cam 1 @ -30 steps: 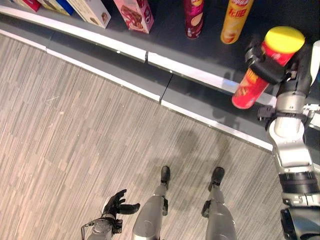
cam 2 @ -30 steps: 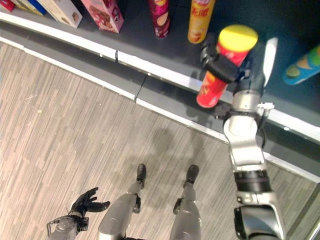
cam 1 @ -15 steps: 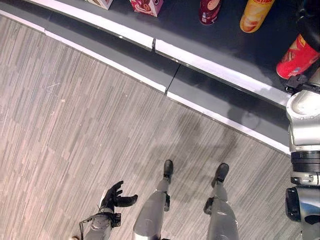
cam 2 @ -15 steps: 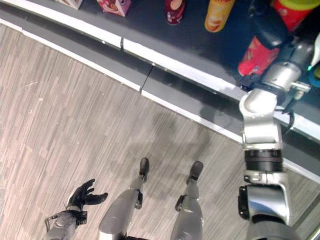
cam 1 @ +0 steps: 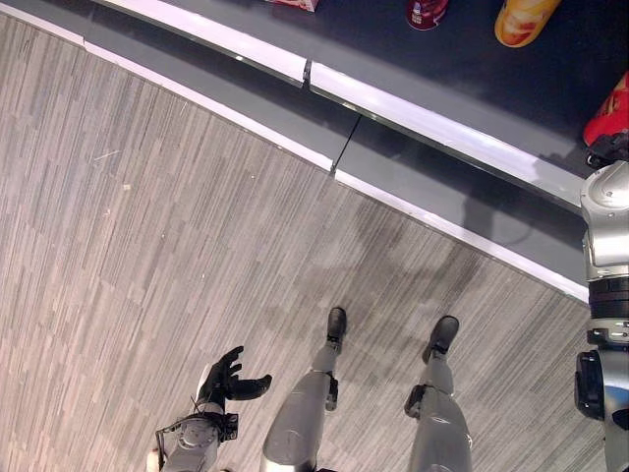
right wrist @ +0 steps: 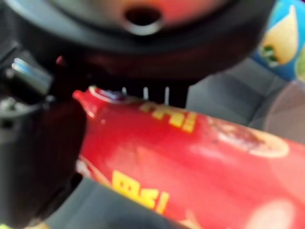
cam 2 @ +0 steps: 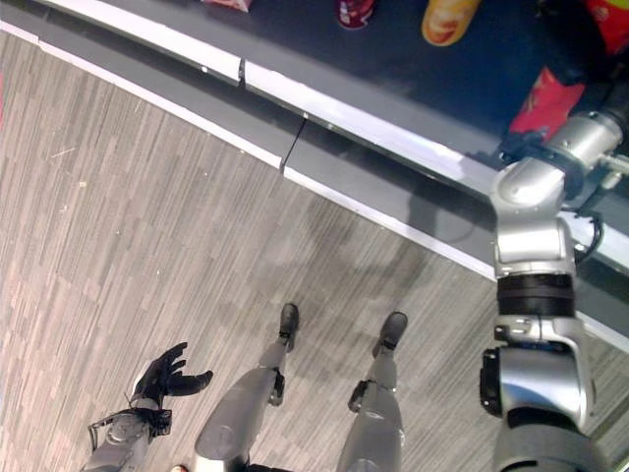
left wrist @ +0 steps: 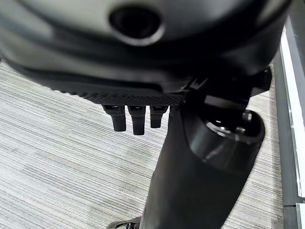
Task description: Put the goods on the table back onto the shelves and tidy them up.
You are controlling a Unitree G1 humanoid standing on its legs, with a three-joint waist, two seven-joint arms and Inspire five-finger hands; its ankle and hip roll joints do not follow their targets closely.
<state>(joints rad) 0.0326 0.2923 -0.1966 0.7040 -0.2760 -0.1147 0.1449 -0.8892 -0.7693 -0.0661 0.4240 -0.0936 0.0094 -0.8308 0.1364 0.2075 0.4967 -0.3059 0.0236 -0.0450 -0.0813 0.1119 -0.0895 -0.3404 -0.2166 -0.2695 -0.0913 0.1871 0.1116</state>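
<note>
- The right hand [right wrist: 38, 157] was wrapped round a tall red cylindrical snack can with yellow lettering [right wrist: 190, 157]; in its wrist view the dark thumb and palm pressed against the can's side, so the grip looked closed and firm.
- In the right eye view that red can [cam 2: 546, 98] sat at the upper right of the frame, over the dark grey shelf board [cam 2: 491, 79], with the silver-grey right arm reaching up to it from the lower right.
- The left hand [cam 1: 228, 379] hung at the lower left over the striped grey wood-look floor [cam 1: 147, 246], fingers loosely spread and holding nothing.
- The step in hand was, by my reading, setting the can upright on the shelf; doing it well would mean bringing its base flat onto the board before loosening the fingers, then drawing the hand straight back so it does not tip the can.
- A dark red cylindrical can [cam 2: 354, 12] and a yellow cylindrical can [cam 2: 450, 22] stood at the top centre, well apart from the held one, leaving open board between them.
- A blue-green pack with a pale pear-like picture [right wrist: 281, 43] lay close beside the can on its far side, so room there looked tighter.
- The white shelf edge strip [cam 2: 393, 138] ran diagonally below; the can must be set down behind it.
</note>
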